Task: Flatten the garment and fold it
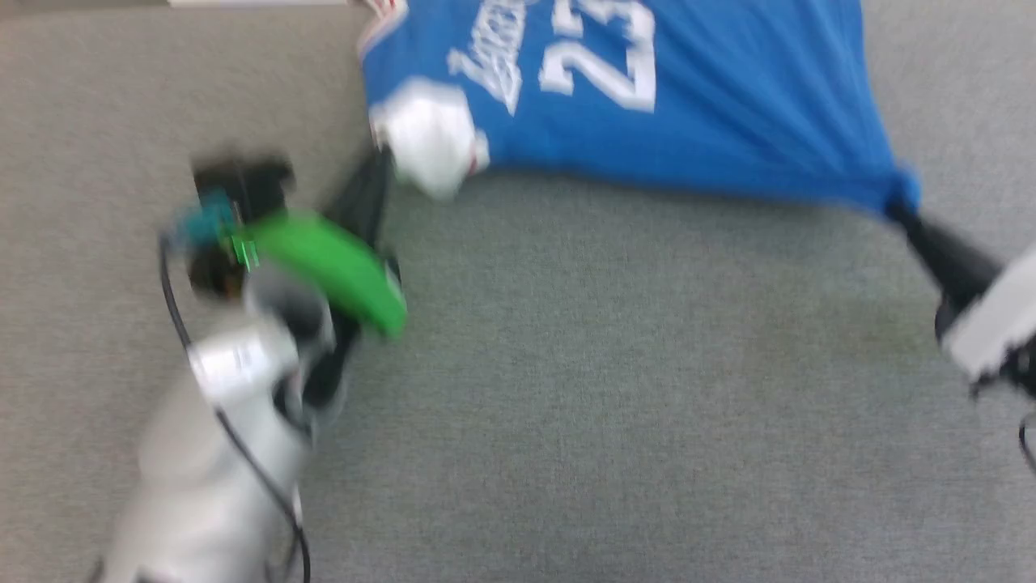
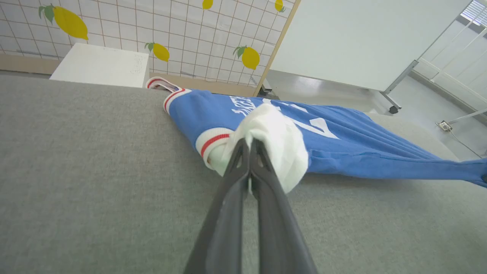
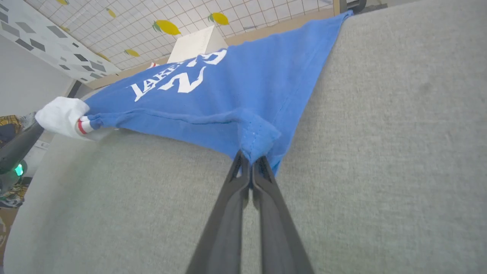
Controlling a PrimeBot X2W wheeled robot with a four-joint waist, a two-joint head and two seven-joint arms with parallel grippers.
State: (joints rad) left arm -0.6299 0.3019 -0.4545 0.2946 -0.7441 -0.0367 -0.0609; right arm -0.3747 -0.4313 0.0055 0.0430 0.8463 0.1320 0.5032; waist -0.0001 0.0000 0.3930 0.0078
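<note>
Head view, blurred: a royal-blue garment [image 1: 728,113] with white lettering and a number lies spread across the top of the frame on a grey fabric-covered worktop [image 1: 607,405]. Its near edge runs taut from side to side between the two arms. At the left, the left jaws are closed on a bunched white sleeve [image 1: 429,142]. The pale left arm [image 1: 210,453], with a green cover [image 1: 332,271] at the wrist, fills the lower left. At the right, the right jaws are closed on a blue bottom corner [image 1: 898,190], and the right arm [image 1: 991,320] shows at the right edge.

Left wrist view: the dark left fingers [image 2: 228,220] are pressed together at their tips, pinching the white sleeve [image 2: 277,140], which bulges around them. A red-and-white striped cuff [image 2: 213,139] shows just left of the tips. The blue body narrows to a point at the right edge. The striped neck [image 2: 171,95] lies at the worktop's far edge, near a white box [image 2: 101,64]. Behind are a tiled wall with lemon pictures [image 2: 190,30] and a white panel [image 2: 361,34].

Right wrist view: the dark right fingers [image 3: 224,224] meet at their tips, gripping the stitched hem corner [image 3: 257,135]. The garment fans out from there, lettering facing up. At the far left, the other arm's fingers [image 3: 17,146] hold the white sleeve [image 3: 61,116].
</note>
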